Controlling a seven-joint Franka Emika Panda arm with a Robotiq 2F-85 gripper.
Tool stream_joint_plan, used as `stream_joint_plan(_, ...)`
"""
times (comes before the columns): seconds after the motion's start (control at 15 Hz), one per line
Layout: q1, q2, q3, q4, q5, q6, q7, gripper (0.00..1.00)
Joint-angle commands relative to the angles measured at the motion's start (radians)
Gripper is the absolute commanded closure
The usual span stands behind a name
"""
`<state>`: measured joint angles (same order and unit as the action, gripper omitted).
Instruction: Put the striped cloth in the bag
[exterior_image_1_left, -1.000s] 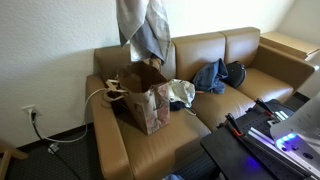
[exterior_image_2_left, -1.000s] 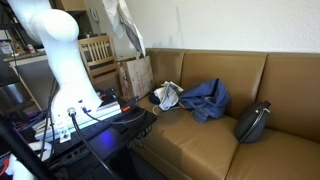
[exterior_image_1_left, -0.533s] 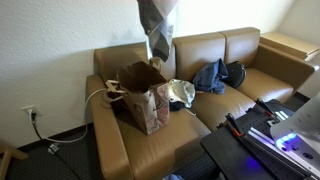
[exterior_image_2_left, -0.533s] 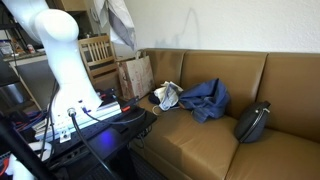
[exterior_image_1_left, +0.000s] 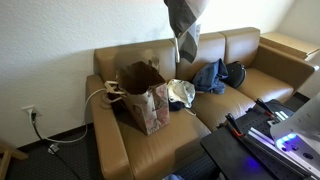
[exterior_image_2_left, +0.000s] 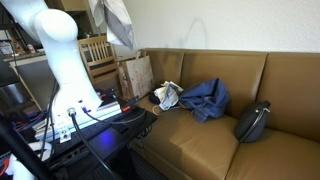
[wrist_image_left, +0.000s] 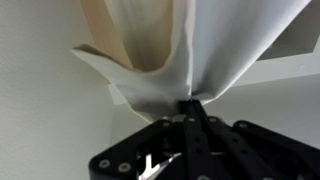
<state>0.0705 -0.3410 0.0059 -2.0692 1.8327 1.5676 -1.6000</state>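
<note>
The striped cloth (exterior_image_1_left: 185, 25), grey and white, hangs from the top edge of the picture, above the couch's backrest and to the right of the bag. It also shows in an exterior view (exterior_image_2_left: 115, 22) and fills the wrist view (wrist_image_left: 180, 50). My gripper (wrist_image_left: 190, 102) is shut on the cloth's top; the cloth drapes away from the jaws. The gripper itself is out of frame in both exterior views. The brown paper bag (exterior_image_1_left: 145, 95) stands open on the couch's left seat, also seen in an exterior view (exterior_image_2_left: 135, 75).
On the tan couch (exterior_image_1_left: 250, 85) lie a light crumpled cloth (exterior_image_1_left: 180, 93), blue clothing (exterior_image_1_left: 210, 77) and a black pouch (exterior_image_1_left: 236, 72). A black table with electronics (exterior_image_1_left: 260, 135) stands in front. The white robot base (exterior_image_2_left: 73, 102) and a wooden chair (exterior_image_2_left: 95, 48) stand beside the couch.
The hanging cloth has moved right, from above the bag to over the couch's middle, and has risen higher. The bag and the other things have not moved.
</note>
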Motion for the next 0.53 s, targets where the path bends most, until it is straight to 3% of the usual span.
stream_joint_plan(0.0, -0.026, 0.004, 0.019, 0.001, 0.005, -0.008, 0.009, 0.99)
stream_joint_plan(0.13, -0.026, 0.008, 0.020, 0.001, 0.005, -0.008, 0.013, 1.00)
stream_joint_plan(0.47, 0.003, 0.110, 0.032, 0.034, 0.004, -0.126, 0.227, 1.00)
